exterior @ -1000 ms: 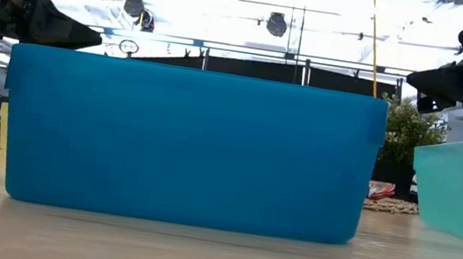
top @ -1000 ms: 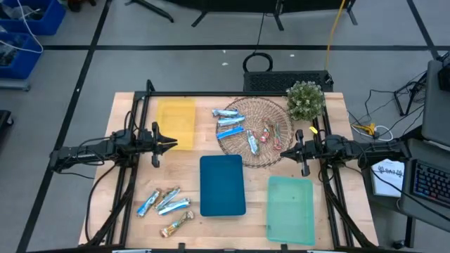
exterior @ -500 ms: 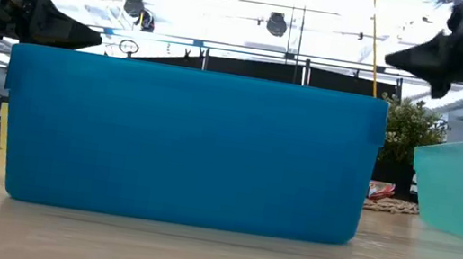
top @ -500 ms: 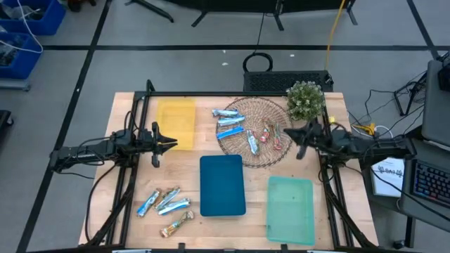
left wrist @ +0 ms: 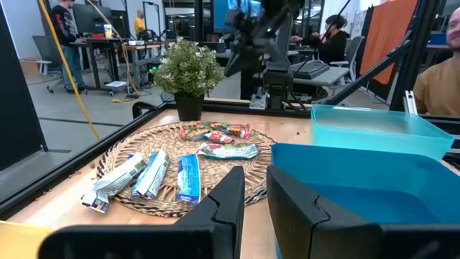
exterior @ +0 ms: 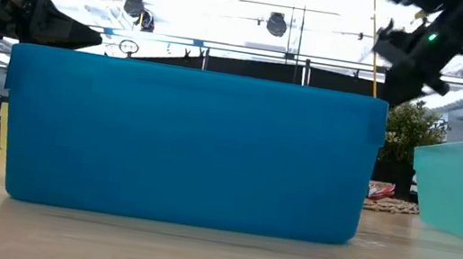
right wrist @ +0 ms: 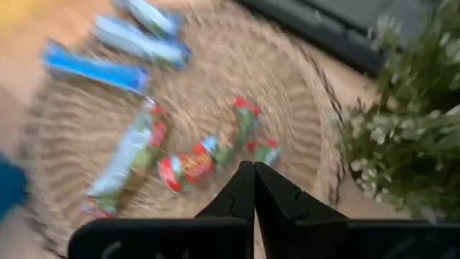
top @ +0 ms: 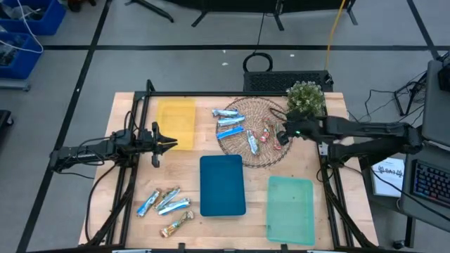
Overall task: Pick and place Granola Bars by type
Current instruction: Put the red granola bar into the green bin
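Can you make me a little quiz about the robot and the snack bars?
1. True or false: the right claw is over the round woven mat.
2. Which tray sits nearest the left claw? A) yellow tray B) blue tray C) green tray
3. Fill in: the little green ____ stands at the mat's edge.

Key: 1 true. 2 A. 3 plant.
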